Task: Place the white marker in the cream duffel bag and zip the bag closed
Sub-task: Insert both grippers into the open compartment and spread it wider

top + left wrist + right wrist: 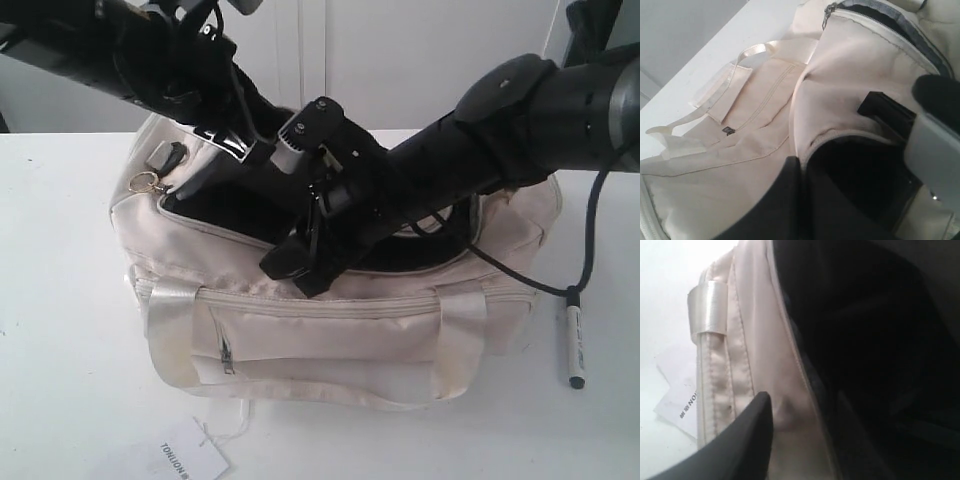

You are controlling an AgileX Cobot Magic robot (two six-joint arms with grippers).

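The cream duffel bag stands in the middle of the white table, its top zipper open and its black lining showing. The white marker lies on the table to the right of the bag, apart from both grippers. My left gripper is shut on the bag's far rim; in the left wrist view its fingers pinch the cream fabric. Over the near rim my right gripper stands open, one finger outside the cream wall and the other inside the dark opening.
The gold zipper pull hangs at the bag's left end. A white paper tag lies on the table in front of the bag. A black cable hangs from the right arm down near the marker.
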